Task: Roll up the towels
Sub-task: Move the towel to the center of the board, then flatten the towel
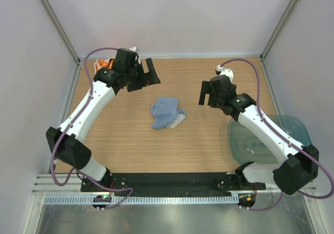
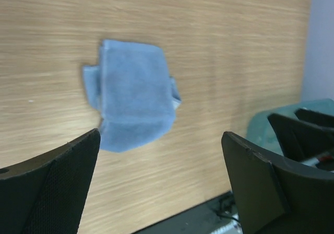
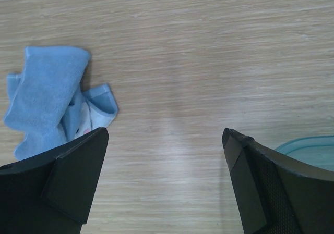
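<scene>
The blue towel (image 1: 166, 112) is lying crumpled and loosely folded, not rolled, near the middle of the table (image 1: 209, 150), with bare wood showing on every side of it. A pale strip is peeking out at its right edge; what it belongs to cannot be told. The orange towel (image 1: 104, 63) is sitting in the far left corner, at the table's edge, partly hidden behind the left arm (image 1: 86, 106). The tray (image 1: 295, 123) is resting at the right edge, well apart from the blue towel, under the right arm (image 1: 266, 130). The left gripper (image 1: 142, 77) is hovering beyond the blue towel, slightly to its left, jaws spread wide, gripping nothing and touching nothing. The right gripper (image 1: 207, 94) is hanging to the blue towel's right, well clear of it, jaws likewise standing wide and holding nothing.
</scene>
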Tool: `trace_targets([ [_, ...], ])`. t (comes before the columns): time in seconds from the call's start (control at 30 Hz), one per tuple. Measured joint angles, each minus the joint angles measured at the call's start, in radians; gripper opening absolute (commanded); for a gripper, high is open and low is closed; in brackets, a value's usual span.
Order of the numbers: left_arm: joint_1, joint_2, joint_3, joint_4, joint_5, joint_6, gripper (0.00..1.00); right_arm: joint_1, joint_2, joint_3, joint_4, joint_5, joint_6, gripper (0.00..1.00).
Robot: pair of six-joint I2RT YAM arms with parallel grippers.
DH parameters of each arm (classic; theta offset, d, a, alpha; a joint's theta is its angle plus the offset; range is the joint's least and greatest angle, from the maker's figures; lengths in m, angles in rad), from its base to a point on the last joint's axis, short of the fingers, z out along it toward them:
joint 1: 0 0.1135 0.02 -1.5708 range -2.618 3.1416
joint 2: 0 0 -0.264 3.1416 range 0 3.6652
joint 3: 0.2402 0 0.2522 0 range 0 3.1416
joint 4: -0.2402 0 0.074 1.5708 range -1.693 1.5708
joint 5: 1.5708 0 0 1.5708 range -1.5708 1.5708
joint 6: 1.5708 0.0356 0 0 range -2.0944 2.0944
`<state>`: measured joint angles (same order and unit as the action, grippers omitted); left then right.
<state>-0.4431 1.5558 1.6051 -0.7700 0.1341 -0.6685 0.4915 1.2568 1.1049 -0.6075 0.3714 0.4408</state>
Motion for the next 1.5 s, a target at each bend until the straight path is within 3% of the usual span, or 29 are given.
trace_targets([
  [0.13,0.028,0.013,0.060,-0.043,-0.122,0.034,1.00,0.001,0.004,0.000,0.009,-0.109,-0.010,1.00],
  [0.33,0.190,0.124,0.098,-0.006,-0.188,0.045,1.00,0.058,0.107,0.000,0.048,-0.232,-0.010,1.00],
  [0.47,0.270,0.348,0.190,0.010,-0.187,0.044,0.96,0.124,0.240,0.017,0.046,-0.264,-0.014,1.00],
  [0.63,0.290,0.638,0.383,-0.007,-0.158,0.030,0.89,0.175,0.349,0.053,0.045,-0.290,-0.019,1.00],
  [0.73,0.286,0.661,0.333,0.001,-0.121,0.012,0.89,0.193,0.384,0.087,0.048,-0.306,-0.021,1.00],
  [0.9,0.274,0.547,0.113,0.047,-0.087,-0.013,0.88,0.203,0.450,0.149,0.082,-0.333,-0.019,0.95],
  [0.93,0.272,0.509,0.069,0.051,-0.082,-0.014,0.88,0.204,0.473,0.166,0.091,-0.336,-0.018,0.73],
  [1.03,0.266,0.386,-0.037,0.069,-0.076,-0.024,0.87,0.208,0.540,0.207,0.117,-0.362,-0.020,0.39],
  [1.1,0.260,0.300,-0.087,0.081,-0.076,-0.028,0.87,0.219,0.586,0.230,0.129,-0.377,-0.019,0.31],
  [1.13,0.257,0.260,-0.106,0.085,-0.075,-0.030,0.87,0.228,0.600,0.239,0.131,-0.378,-0.020,0.21],
  [1.23,0.250,0.171,-0.137,0.101,-0.069,-0.031,0.86,0.284,0.629,0.267,0.128,-0.376,-0.035,0.05],
  [1.3,0.248,0.124,-0.155,0.101,-0.069,-0.030,0.86,0.340,0.626,0.284,0.126,-0.370,-0.048,0.01],
  [1.4,0.248,0.069,-0.178,0.095,-0.074,-0.026,0.87,0.451,0.600,0.296,0.133,-0.353,-0.084,0.02],
  [1.47,0.248,0.029,-0.197,0.086,-0.086,-0.021,0.88,0.539,0.567,0.291,0.130,-0.339,-0.109,0.53],
  [1.5,0.248,0.010,-0.204,0.080,-0.090,-0.018,0.88,0.585,0.544,0.285,0.132,-0.332,-0.118,0.63],
])
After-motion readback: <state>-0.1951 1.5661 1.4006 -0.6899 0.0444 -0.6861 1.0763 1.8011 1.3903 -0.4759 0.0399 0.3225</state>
